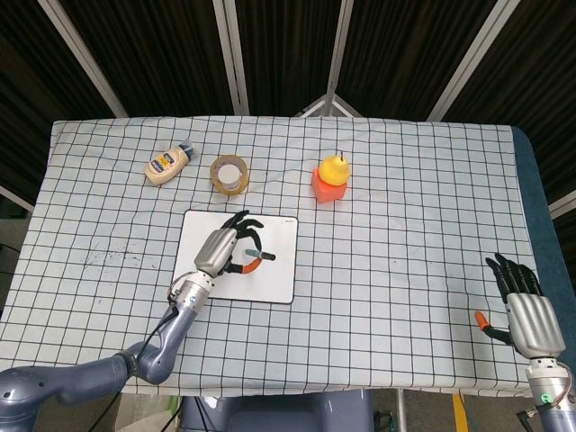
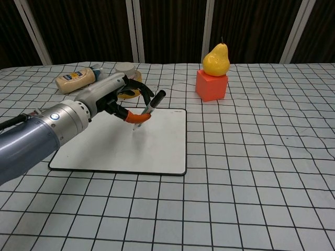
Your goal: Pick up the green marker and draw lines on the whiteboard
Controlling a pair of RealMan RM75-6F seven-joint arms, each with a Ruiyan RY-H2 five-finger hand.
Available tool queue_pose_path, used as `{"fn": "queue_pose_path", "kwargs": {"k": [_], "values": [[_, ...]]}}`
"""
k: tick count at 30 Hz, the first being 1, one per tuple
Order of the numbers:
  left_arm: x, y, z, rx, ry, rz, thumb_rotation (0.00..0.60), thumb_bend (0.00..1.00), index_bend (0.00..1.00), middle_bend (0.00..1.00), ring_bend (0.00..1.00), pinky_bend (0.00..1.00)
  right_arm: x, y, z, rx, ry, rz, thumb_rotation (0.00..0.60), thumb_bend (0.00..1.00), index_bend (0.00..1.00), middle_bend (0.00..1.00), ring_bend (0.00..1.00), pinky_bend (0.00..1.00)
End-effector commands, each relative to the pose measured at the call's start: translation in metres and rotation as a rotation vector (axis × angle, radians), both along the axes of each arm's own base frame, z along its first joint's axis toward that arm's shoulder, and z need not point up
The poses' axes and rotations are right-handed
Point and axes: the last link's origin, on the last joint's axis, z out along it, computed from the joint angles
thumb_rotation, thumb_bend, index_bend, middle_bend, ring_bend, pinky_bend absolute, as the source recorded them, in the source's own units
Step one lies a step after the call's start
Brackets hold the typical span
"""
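Note:
My left hand holds the green marker pinched between thumb and fingers, over the middle of the whiteboard. The marker is tilted, black cap end up and to the right, its tip pointing down close to the board; I cannot tell whether it touches. No lines show on the board. My right hand rests at the table's front right corner, fingers apart, holding nothing.
A yellow pear on an orange block stands behind the board to the right. A tape roll and a mayonnaise bottle lie behind the board to the left.

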Motion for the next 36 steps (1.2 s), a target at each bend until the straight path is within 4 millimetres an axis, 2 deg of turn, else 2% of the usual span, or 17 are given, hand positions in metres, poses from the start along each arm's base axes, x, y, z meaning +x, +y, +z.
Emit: {"fn": "queue_pose_path", "kwargs": {"k": [1, 23, 30, 36], "values": [[0.0, 0.0, -0.002, -0.004, -0.001, -0.002, 0.6, 0.53, 0.7, 0.24, 0.05, 0.11, 0.0, 0.0, 0.0, 0.0, 0.001, 0.0, 0.6, 0.32, 0.0, 0.0, 0.0, 0.04], [-0.003, 0.004, -0.004, 0.0, 0.033, -0.007, 0.6, 0.53, 0.7, 0.24, 0.05, 0.11, 0.0, 0.001, 0.0, 0.001, 0.001, 0.002, 0.6, 0.32, 0.0, 0.0, 0.0, 0.04], [-0.015, 0.011, 0.0, 0.021, 0.064, 0.008, 0.6, 0.53, 0.7, 0.24, 0.05, 0.11, 0.0, 0.001, -0.001, 0.005, 0.0, 0.001, 0.6, 0.32, 0.0, 0.0, 0.0, 0.04], [-0.031, 0.023, 0.012, 0.07, 0.109, 0.019, 0.6, 0.53, 0.71, 0.25, 0.05, 0.11, 0.0, 0.001, -0.001, 0.008, -0.002, -0.001, 0.6, 0.32, 0.0, 0.0, 0.0, 0.04]]}}
